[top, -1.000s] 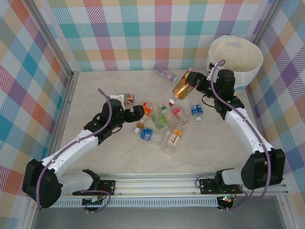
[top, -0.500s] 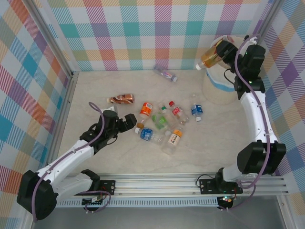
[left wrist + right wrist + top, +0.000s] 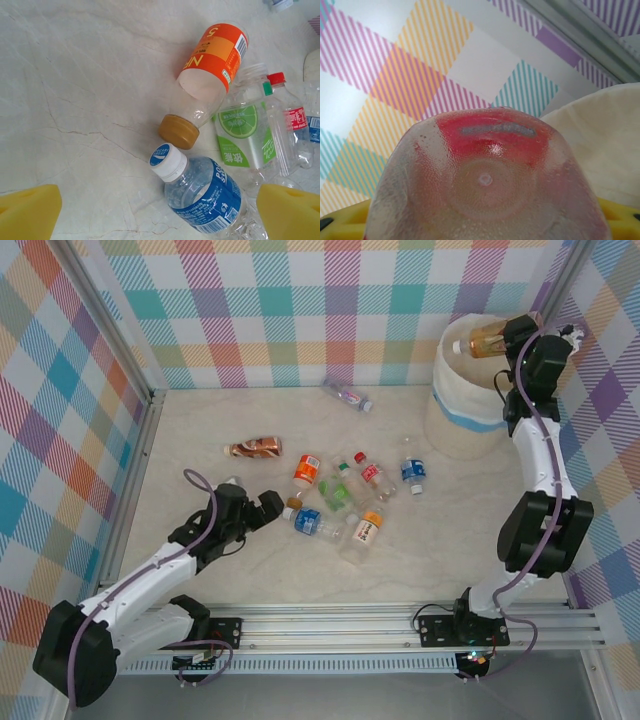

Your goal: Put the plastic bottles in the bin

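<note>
Upper right, the right gripper squeezes a bottle sideways over the bin. Dropped there, it may hit the rim and roll off. The left gripper gapes empty by the middle bottles.

Carried across
Right gripper brought the amber plastic bottle over the round cream-white bin; left gripper withdrew.

Lab robot cell: plaid walls, aluminium rail.
</note>
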